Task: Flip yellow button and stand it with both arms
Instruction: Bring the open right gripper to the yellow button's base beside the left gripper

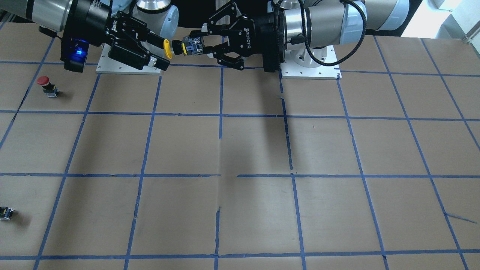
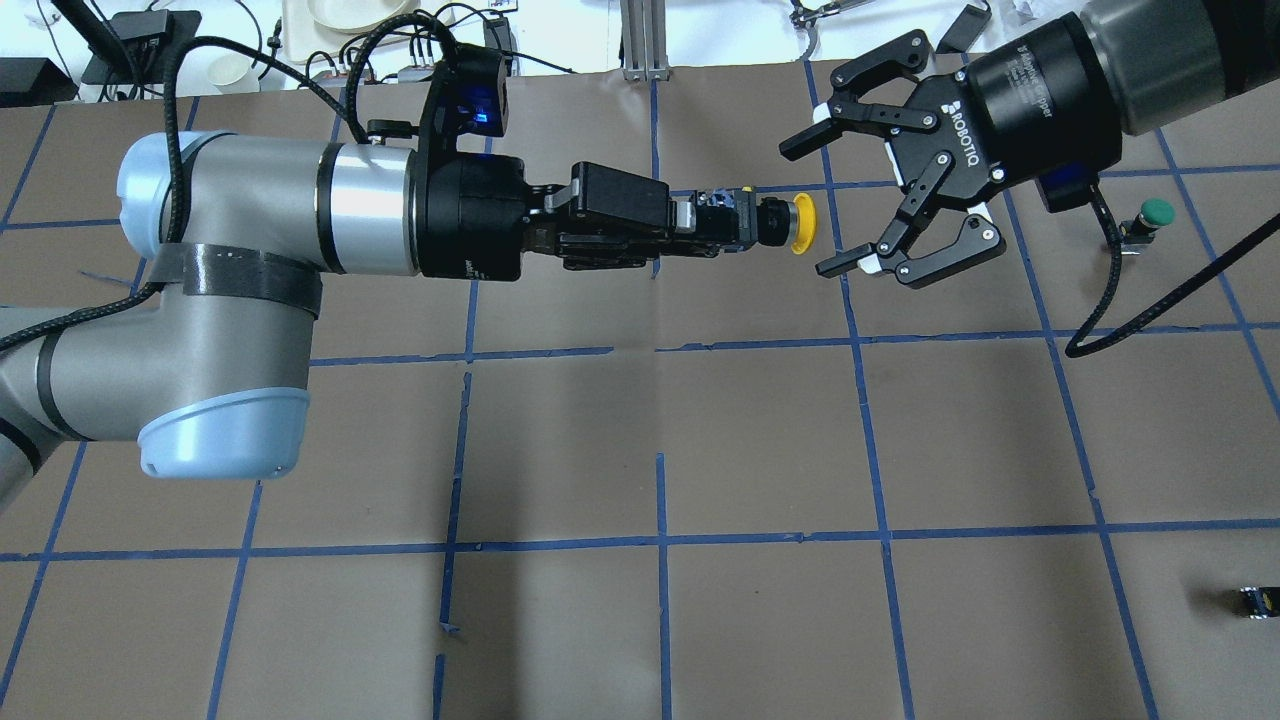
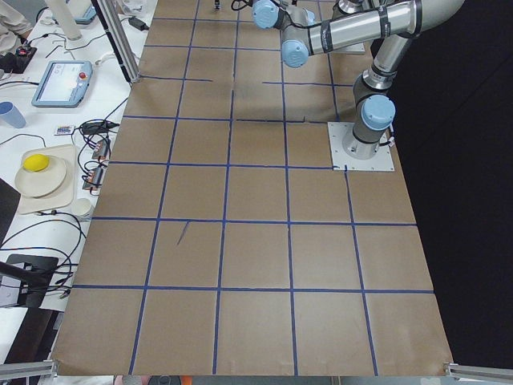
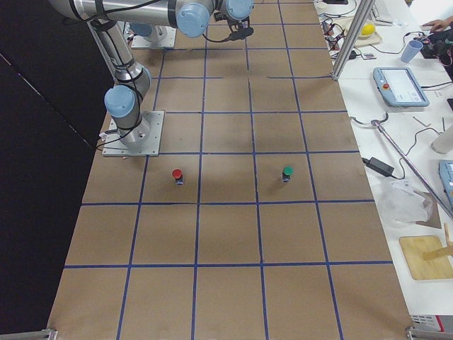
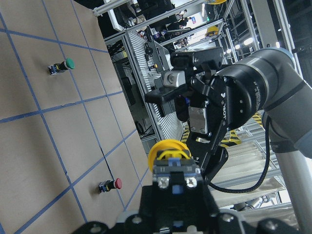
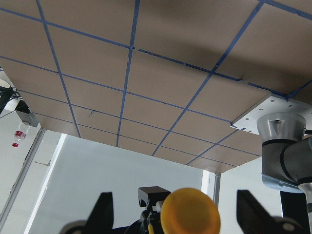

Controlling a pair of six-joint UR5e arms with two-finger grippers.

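My left gripper (image 2: 715, 220) is shut on the black-grey body of the yellow button (image 2: 800, 224) and holds it level, high above the table, cap pointing toward my right gripper. My right gripper (image 2: 806, 211) is open, with the yellow cap about level with its fingertips and not touching them. In the front-facing view the yellow button (image 1: 168, 49) sits between the left gripper (image 1: 195, 47) and the open right gripper (image 1: 165, 53). The left wrist view shows the button (image 5: 168, 152) from behind. The right wrist view shows its cap (image 6: 190, 212) between the spread fingers (image 6: 101, 214).
A red-capped button (image 1: 45, 85) stands on the table on my right side. A green-capped button (image 2: 1150, 215) stands farther from me, under the right arm's cable. In the top view only the red-capped button's body shows, at the right edge. Both arm bases (image 1: 309, 62) sit at the robot's edge of the table.
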